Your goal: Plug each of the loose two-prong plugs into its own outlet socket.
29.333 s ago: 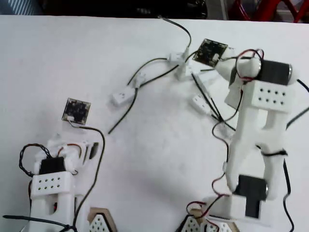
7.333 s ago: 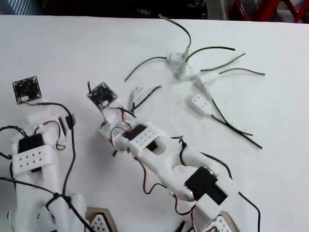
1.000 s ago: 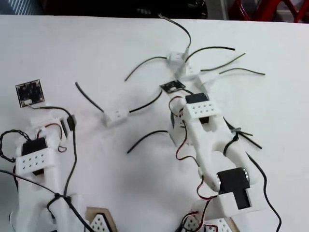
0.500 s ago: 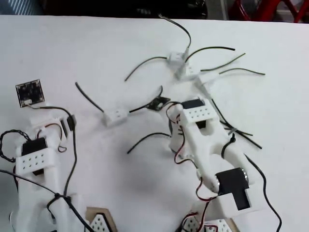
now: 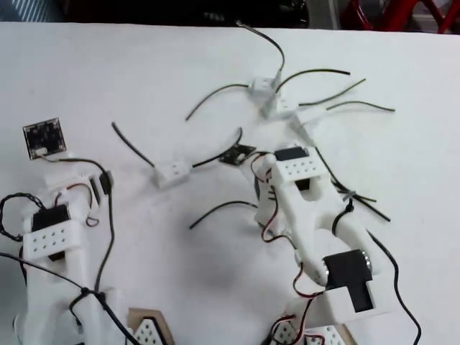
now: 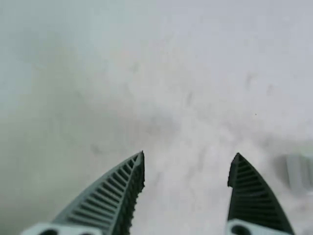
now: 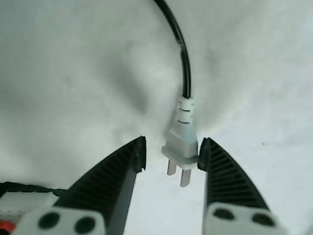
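Observation:
A white two-prong plug (image 7: 181, 147) on a black cable (image 7: 179, 46) lies flat on the table between the fingers of my right gripper (image 7: 171, 152), which is open around it; one finger is close beside the plug, the other stands apart. From above, the right arm (image 5: 298, 172) covers this plug, and its cable (image 5: 219, 209) trails out to the left. A white outlet socket (image 5: 172, 173) with cables lies left of that arm. My left gripper (image 6: 188, 164) is open over bare table at the near left.
Two more white connector blocks (image 5: 269, 97) with several black cables (image 5: 338, 92) fan out at the back centre. Thin cables (image 5: 359, 198) run right of the right arm. The small black circuit board (image 5: 43, 137) at the far left is the left arm's own wrist camera.
Over the last second the right arm has hardly moved, its gripper staying over the plug at the cable's end. The left arm has stayed still.

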Available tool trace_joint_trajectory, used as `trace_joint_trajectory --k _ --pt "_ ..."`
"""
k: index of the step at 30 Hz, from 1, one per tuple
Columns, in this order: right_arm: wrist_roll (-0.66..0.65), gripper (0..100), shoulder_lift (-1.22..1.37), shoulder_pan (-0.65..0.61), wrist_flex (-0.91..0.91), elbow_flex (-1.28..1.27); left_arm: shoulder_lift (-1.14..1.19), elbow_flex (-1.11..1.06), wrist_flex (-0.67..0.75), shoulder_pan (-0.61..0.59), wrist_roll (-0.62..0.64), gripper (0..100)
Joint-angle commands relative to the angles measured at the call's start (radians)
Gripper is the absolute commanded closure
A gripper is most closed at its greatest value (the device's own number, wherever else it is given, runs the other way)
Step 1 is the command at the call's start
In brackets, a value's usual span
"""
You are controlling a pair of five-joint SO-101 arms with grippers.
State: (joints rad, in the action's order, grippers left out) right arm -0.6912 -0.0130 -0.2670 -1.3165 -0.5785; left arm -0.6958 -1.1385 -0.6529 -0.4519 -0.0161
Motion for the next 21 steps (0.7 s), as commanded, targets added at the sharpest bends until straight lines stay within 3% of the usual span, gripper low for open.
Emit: trace_joint_trajectory --k 1,8,14,21 --pt "-0.008 82.9 0.016 0.012 -0.01 0.003 -0.027 0.003 0.023 -0.005 -0.009 72" --pt "-0.008 83.2 0.139 0.012 -0.013 0.06 -0.027 0.003 0.023 -0.005 -0.009 72" --pt "-0.008 97.7 0.153 0.012 -0.008 0.069 -0.027 0.003 0.023 -0.005 -0.009 72" --pt "-0.008 98.1 0.153 0.013 -0.015 0.071 -0.027 0.003 0.023 -0.005 -0.009 72"
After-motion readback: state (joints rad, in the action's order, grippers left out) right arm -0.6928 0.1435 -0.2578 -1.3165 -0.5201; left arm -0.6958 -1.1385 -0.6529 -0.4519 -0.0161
